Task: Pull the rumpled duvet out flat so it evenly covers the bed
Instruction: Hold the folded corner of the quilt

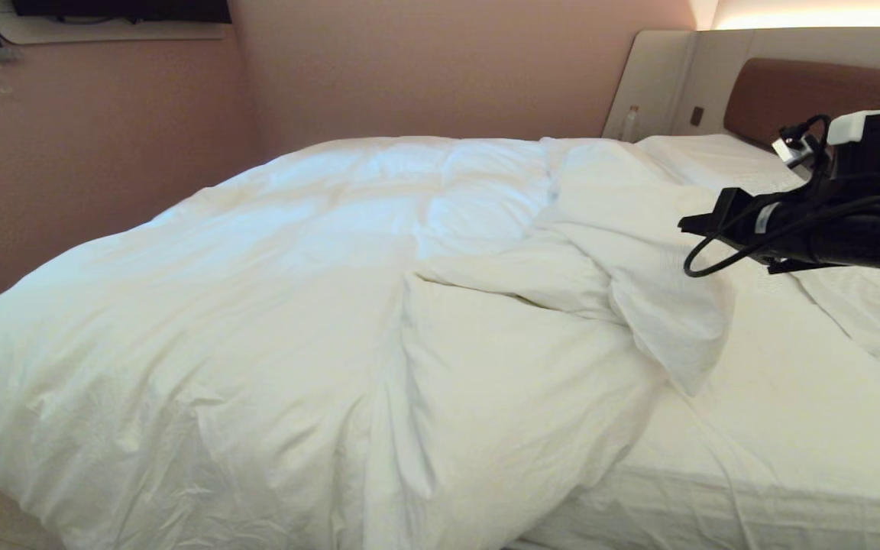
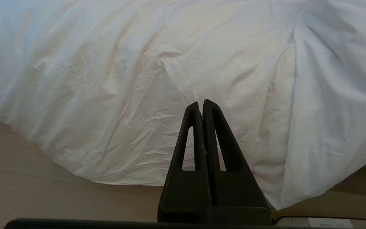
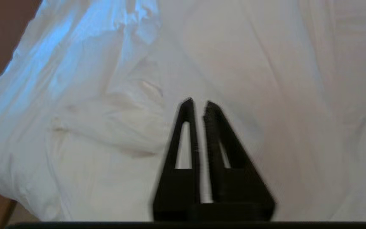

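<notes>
1. Duvet (image 1: 272, 305): bunched toward the 9 o'clock side of the bed (image 1: 715, 504) in the head view. It hangs over the near edge and the foot end; the left wrist view shows it draping down close to the wood floor (image 2: 43, 190).
2. Fold: the duvet's head-end edge is flipped back on itself, a thick flap (image 1: 638, 290) lying around the middle of the mattress.
3. Uncovered: fitted sheet (image 1: 791, 397) is bare from centre out to 3–5 o'clock. Pillows (image 1: 715, 160) sit at 1–2 o'clock below the brown headboard (image 1: 807, 88).
4. Right gripper (image 1: 688, 224): up over the bed at 3 o'clock in the head view, pointing toward the flap, clear of the fabric. Right wrist view shows the fingers (image 3: 186, 127) a thin slit apart, nothing between them, so effectively closed and empty.
5. Left gripper (image 2: 201, 102): not in the head view. Its own camera shows the fingers pressed together, empty, aimed at the overhanging duvet on the near side, not touching it. Looks parked.
6. Progress, my read: essentially at the start. Nothing gripped, coverage lopsided.
7. Left to do: open the right fingers, grab the flap edge, drag it toward 3 o'clock and up to the pillows, then even out the overhang on the 9 o'clock side.
8. Risk: thick fabric, so a shallow pinch may slip.
</notes>
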